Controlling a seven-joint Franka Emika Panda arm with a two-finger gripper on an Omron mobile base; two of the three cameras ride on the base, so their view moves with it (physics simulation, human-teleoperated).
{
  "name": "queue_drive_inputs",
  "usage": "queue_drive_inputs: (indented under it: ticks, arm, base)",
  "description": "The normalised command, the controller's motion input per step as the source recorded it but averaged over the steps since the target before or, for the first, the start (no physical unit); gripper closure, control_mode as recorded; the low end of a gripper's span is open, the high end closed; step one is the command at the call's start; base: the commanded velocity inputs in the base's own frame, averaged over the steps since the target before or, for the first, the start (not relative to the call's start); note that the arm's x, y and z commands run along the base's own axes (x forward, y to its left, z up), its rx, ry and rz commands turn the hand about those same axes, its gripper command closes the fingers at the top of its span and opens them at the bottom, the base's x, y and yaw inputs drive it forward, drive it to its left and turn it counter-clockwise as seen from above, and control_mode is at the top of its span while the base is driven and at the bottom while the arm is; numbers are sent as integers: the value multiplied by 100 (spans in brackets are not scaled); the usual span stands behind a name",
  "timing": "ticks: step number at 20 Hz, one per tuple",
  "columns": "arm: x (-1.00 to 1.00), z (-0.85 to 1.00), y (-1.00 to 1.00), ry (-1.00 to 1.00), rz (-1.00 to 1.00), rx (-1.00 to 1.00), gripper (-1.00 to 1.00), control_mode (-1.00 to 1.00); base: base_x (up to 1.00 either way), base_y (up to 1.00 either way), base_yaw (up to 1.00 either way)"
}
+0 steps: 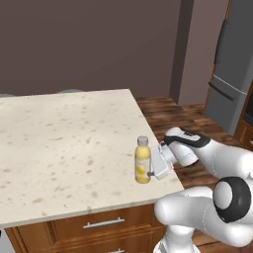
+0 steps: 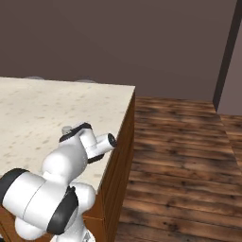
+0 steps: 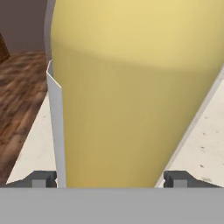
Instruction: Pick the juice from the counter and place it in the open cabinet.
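a slim juice (image 1: 143, 161) bottle, smooth pale yellow with a grey-white screw cap, stands upright on the counter (image 1: 59, 143), long axis vertical, cap up, near the slab's front right corner. the counter is a flat beige stone-look slab flecked with brown, over brown wooden drawers (image 1: 101, 223) with silver bar handles. the white arm's gripper (image 1: 157, 163) reaches in level from the right, its fingertips (image 3: 43, 178) spread either side of the bottle's body; whether they press it cannot be told. plank wood floor (image 2: 179, 156) lies beyond.

counter (image 1: 64, 143) – matt speckled stone | juice (image 1: 143, 161) – smooth plastic | floor (image 2: 184, 156) – wood planks
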Motion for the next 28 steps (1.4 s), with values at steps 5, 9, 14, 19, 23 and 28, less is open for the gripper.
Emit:
queue_drive_inputs:
  ticks: [5, 9, 14, 19, 23, 28]
  arm:
    - [-9, -6, 10, 0, 1, 0, 100, -100]
    - [-39, 30, 0, 0, 0, 0, 100, -100]
    - [-55, 75, -15, 0, 0, 0, 100, -100]
    - [-77, 90, -20, 0, 0, 0, 100, -100]
    - [-94, 69, -25, 0, 0, 0, 100, -100]
    - [-99, 70, -30, -1, 0, 0, 100, -100]
  base:
    - [0, 0, 0]
    - [0, 0, 0]
    - [0, 0, 0]
    - [0, 0, 0]
    - [0, 0, 0]
    - [0, 0, 0]
